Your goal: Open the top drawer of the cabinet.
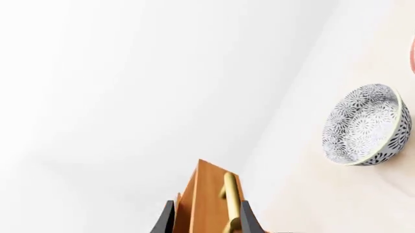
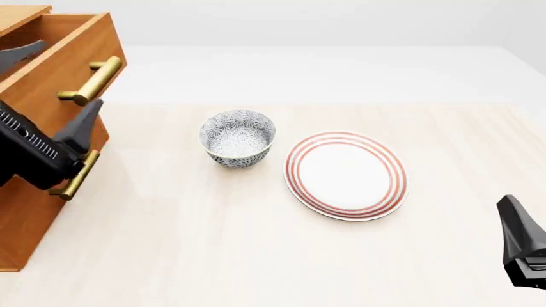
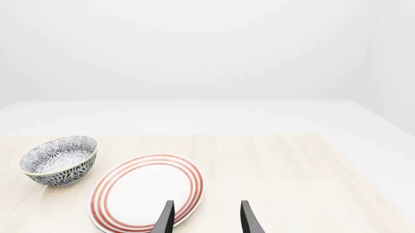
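left tool [image 2: 53,96]: black, spread, fingers straddling drawer front and handle
top drawer [image 2: 51,70]: orange-brown wood, rigid, probably slides easily
grip: brass bar handle [image 2: 92,81], mid-span; smooth, may slip

The surface [image 2: 256,256] is pale, light-grained wood and fills the near and middle part of the front view. Beyond its far edge lies a flat white floor [image 2: 341,70], which meets a plain white wall [image 2: 298,19] along a soft, straight line. The wall carries no markings. Lighting is even and diffuse; shadows on the surface are faint and soft-edged. The right wrist view shows the same white backdrop.
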`<move>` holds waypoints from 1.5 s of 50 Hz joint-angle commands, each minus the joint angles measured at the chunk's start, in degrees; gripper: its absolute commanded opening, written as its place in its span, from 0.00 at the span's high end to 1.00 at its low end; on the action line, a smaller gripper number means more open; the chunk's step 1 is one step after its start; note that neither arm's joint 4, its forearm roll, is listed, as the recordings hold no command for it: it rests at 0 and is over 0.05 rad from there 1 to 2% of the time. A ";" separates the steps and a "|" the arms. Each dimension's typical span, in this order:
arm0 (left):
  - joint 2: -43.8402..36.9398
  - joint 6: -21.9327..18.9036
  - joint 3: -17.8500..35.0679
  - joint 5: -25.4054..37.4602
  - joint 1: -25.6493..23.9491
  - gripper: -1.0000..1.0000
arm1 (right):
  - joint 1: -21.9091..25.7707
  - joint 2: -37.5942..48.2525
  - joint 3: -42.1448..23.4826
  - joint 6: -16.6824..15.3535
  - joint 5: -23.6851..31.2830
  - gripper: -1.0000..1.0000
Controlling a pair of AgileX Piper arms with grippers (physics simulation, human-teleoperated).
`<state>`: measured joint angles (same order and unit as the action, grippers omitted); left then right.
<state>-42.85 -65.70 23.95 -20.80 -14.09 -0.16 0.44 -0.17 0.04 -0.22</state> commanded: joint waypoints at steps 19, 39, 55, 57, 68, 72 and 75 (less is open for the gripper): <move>4.93 17.77 2.02 6.17 5.78 0.00 | 0.00 0.01 0.00 0.00 0.00 0.00; 4.94 28.55 13.05 23.18 9.35 0.00 | 0.00 0.00 0.00 0.01 0.00 0.00; 5.13 36.38 22.55 35.25 10.53 0.00 | 0.01 0.00 0.00 0.00 0.00 0.00; 4.34 37.38 23.52 36.60 11.09 0.00 | -0.02 -0.01 0.00 0.00 0.00 0.00; 1.13 44.45 32.20 46.64 12.14 0.00 | 0.00 0.00 0.00 -0.01 0.00 0.00; 0.30 44.96 33.23 48.48 13.47 0.00 | -0.01 0.00 0.00 0.00 0.00 0.00; -1.57 46.92 34.46 50.24 13.45 0.00 | 0.00 0.00 0.00 0.00 0.00 0.00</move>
<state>-41.40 -23.39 53.61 22.92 -2.08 -0.16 0.44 -0.17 0.03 -0.22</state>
